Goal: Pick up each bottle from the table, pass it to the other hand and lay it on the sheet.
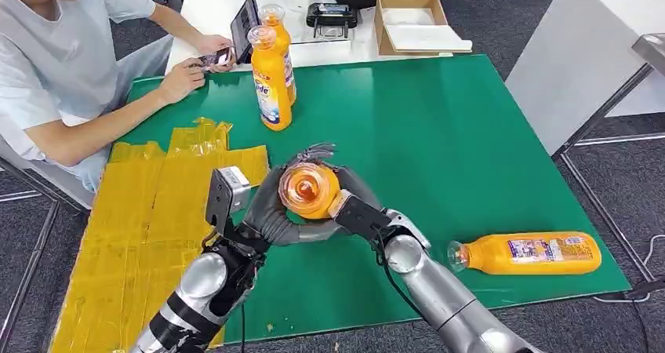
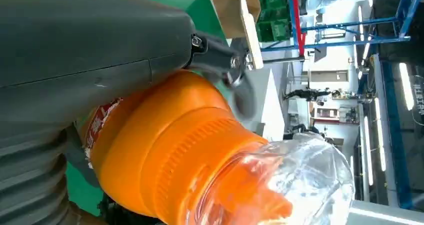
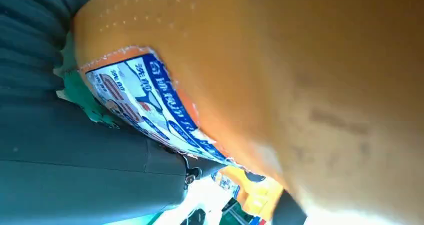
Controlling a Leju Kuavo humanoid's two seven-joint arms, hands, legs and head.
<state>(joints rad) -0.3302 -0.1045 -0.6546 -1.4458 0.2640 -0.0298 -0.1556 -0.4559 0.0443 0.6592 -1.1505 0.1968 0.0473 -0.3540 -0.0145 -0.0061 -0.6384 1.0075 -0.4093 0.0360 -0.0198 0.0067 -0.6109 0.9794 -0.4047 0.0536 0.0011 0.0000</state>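
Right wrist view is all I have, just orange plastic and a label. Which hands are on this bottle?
Observer: Both. The left hand and the right hand wrap the held bottle from either side over the green table.
Operator: Is its cap on?
Observer: Yes, a clear cap tops its orange neck.
Operator: Where is the sheet?
Observer: The yellow sheet lies on the robot's left, with no bottles on it.
Operator: Other bottles?
Observer: Two standing bottles at the far side, one lying bottle on the right.

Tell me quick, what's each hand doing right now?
Left hand: gripping the orange bottle.
Right hand: gripping the same bottle from the other side.
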